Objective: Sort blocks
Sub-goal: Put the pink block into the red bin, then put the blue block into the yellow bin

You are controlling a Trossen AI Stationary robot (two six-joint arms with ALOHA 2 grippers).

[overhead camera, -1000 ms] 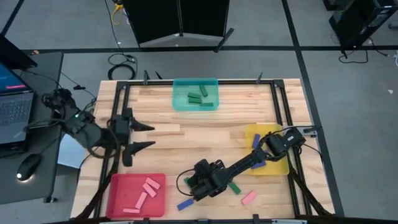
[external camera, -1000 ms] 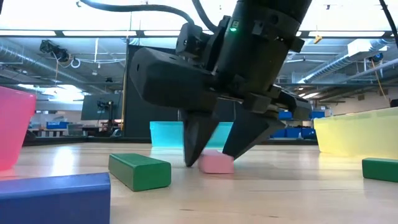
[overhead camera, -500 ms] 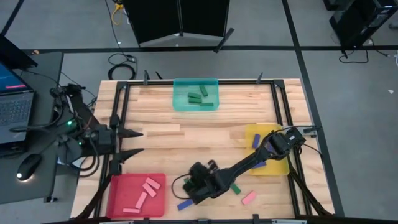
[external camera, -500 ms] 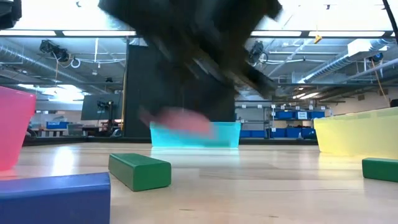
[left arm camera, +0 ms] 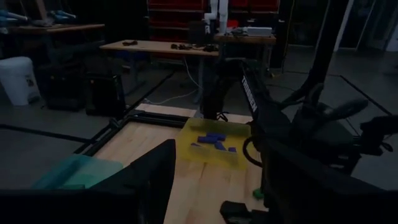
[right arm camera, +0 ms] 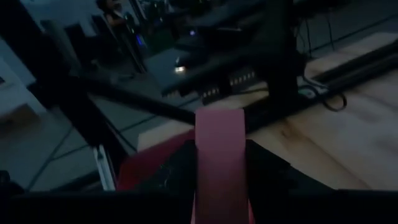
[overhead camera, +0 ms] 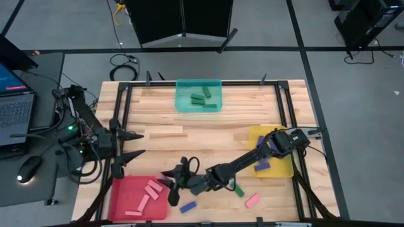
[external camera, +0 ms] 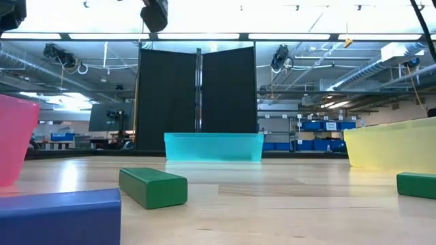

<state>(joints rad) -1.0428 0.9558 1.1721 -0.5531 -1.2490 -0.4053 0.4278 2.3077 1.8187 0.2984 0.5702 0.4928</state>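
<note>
Now the right gripper (overhead camera: 172, 184) hangs at the red tray's (overhead camera: 120, 202) right edge, its fingers clamped on a pink block (right arm camera: 221, 155). A second ago it was closing on that block down on the table, among loose blocks to the right of the red tray; it has since lifted it and carried it across. In my judgement, only the release into the tray remains for this block.

Inside the red tray lie several pink blocks (overhead camera: 150, 191). Just right of it on bare wood lie a blue block (overhead camera: 187, 206), a green block (overhead camera: 236, 188) and another pink block (overhead camera: 252, 200). Farther right, the yellow tray (overhead camera: 252, 133) holds blue blocks (left arm camera: 212, 140). Well beyond the red tray, at the table's far edge, the teal tray (overhead camera: 180, 106) holds green blocks (overhead camera: 201, 97). The left gripper (overhead camera: 132, 144) waits, fingers spread, above the red tray's far left corner.
</note>
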